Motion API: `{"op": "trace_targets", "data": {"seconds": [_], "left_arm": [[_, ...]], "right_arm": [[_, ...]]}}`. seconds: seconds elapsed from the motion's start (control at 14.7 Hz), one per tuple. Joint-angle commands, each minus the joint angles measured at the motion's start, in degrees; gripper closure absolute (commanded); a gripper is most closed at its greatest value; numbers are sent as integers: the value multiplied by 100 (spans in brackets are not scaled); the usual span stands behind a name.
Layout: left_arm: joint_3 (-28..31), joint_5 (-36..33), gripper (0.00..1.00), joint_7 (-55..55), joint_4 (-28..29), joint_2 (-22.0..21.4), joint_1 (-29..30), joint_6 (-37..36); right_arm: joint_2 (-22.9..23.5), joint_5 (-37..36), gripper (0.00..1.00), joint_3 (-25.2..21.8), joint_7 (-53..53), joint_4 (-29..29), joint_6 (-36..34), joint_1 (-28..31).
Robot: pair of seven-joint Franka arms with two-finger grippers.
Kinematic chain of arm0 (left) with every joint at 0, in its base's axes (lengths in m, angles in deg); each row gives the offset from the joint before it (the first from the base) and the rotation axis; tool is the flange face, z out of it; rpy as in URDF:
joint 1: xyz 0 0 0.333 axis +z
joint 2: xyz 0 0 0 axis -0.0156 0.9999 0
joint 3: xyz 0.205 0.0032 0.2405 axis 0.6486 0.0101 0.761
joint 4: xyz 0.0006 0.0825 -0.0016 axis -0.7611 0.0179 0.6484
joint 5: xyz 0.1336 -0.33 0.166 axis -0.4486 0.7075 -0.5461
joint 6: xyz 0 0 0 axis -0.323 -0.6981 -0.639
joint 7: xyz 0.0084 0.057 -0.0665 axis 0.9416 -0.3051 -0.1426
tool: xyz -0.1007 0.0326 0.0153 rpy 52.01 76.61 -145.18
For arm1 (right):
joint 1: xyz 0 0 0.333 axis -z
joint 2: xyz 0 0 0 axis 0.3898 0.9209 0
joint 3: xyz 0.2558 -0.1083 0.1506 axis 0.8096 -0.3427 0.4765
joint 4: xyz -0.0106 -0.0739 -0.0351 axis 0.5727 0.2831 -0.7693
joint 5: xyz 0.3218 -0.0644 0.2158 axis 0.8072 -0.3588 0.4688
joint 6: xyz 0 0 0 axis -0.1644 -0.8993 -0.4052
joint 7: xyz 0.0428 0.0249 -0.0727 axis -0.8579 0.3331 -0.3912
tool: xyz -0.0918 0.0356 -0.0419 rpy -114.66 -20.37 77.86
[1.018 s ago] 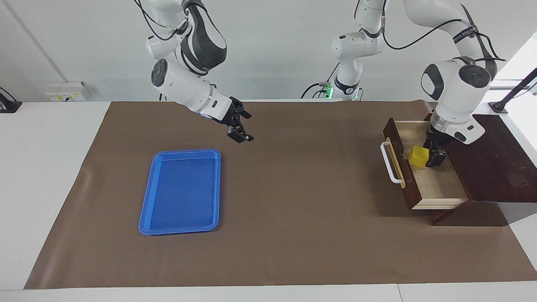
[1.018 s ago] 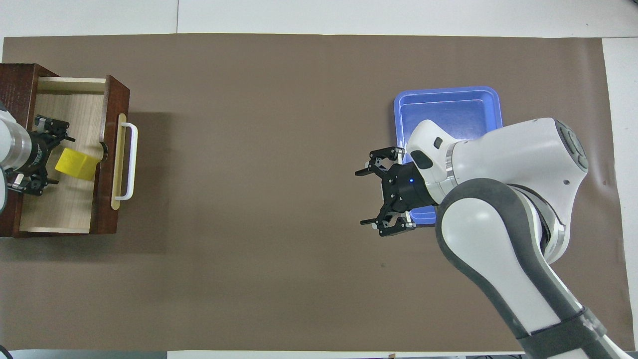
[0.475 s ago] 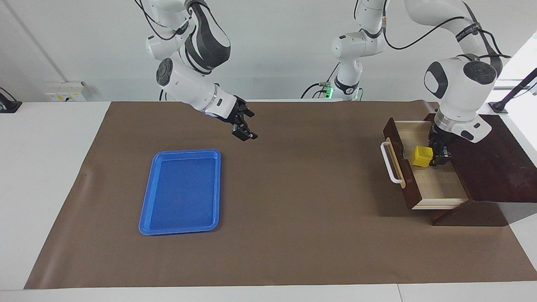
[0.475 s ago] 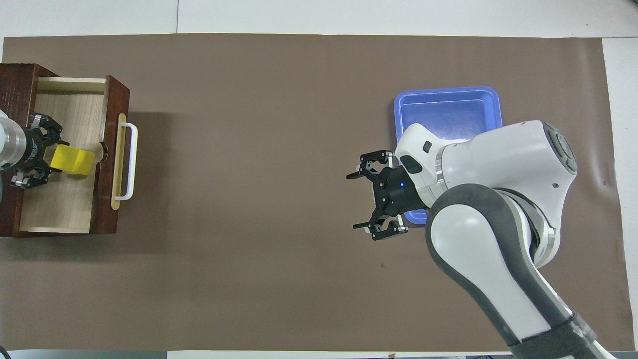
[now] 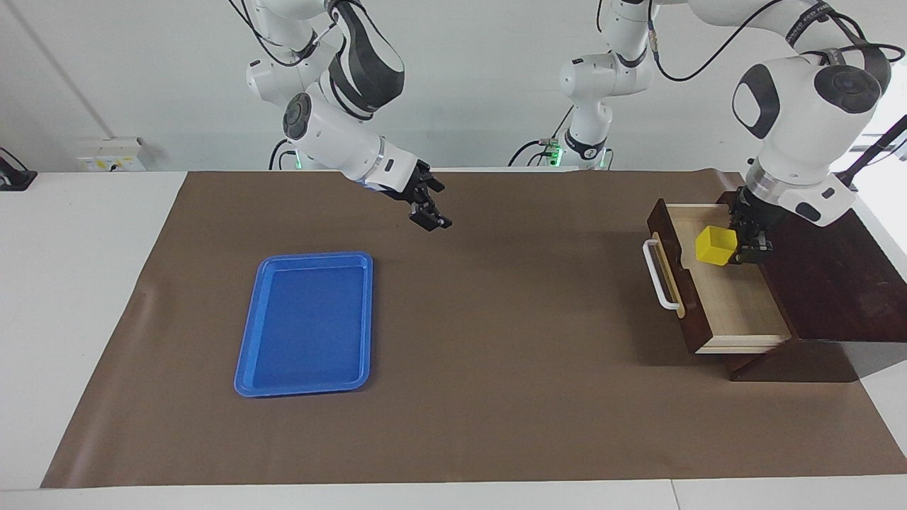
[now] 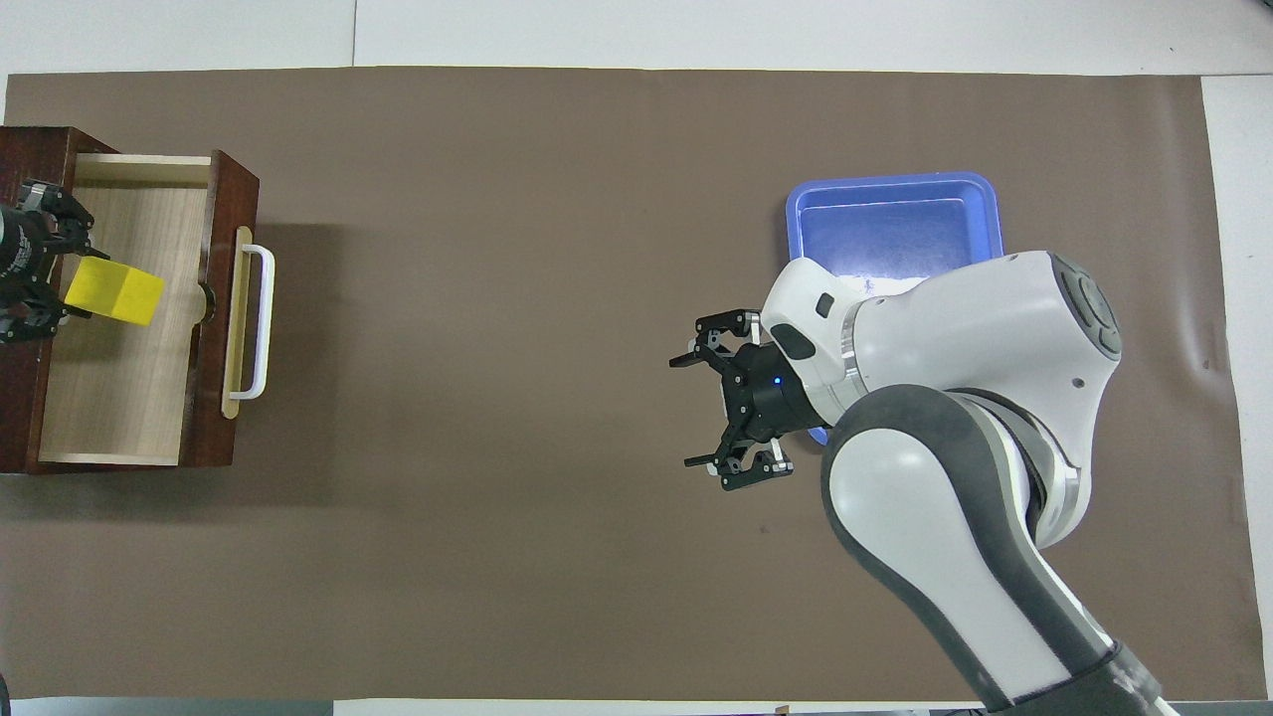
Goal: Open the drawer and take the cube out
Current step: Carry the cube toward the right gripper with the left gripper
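The dark wooden drawer (image 5: 733,312) (image 6: 139,398) stands pulled open at the left arm's end of the table, its white handle (image 5: 657,276) (image 6: 261,323) toward the middle. My left gripper (image 5: 745,249) (image 6: 40,288) is shut on the yellow cube (image 5: 717,246) (image 6: 114,293) and holds it up in the air over the open drawer. My right gripper (image 5: 431,209) (image 6: 706,408) is open and empty, up over the brown mat beside the blue tray.
A flat blue tray (image 5: 308,322) (image 6: 895,224) lies on the brown mat (image 5: 496,354) toward the right arm's end. The dark wooden box (image 5: 836,283) holds the drawer. My right arm covers the tray's nearer part in the overhead view.
My left gripper has risen with the cube, lifting it off the drawer floor. My right gripper has drifted a little toward the middle of the table.
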Motion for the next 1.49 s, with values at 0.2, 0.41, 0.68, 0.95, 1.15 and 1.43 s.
{"op": "trace_targets", "data": {"seconds": [0.2, 0.41, 0.68, 0.95, 1.15, 1.43], "left_arm": [[17, 130, 100, 2263, 439, -252, -1274, -145], [17, 462, 100, 3153, 896, -350, -1704, 154], [26, 525, 100, 4365, 1257, -306, -2601, 417], [17, 543, 100, 4675, 1442, -376, -2804, 523], [17, 543, 100, 4693, 1627, -490, -2971, 523], [0, 543, 100, 4912, 1662, -517, -3156, 523]], "right_arm": [[161, 154, 0, 419, 428, -69, 471, 12], [355, 154, 0, 700, 821, -210, 970, -162], [575, 154, 0, 710, 947, -219, 1385, -392], [890, 127, 0, 710, 920, -402, 1613, -577], [1365, 75, 0, 710, 911, -867, 1676, -594], [1762, 57, 0, 710, 746, -1361, 1772, -603]]}}
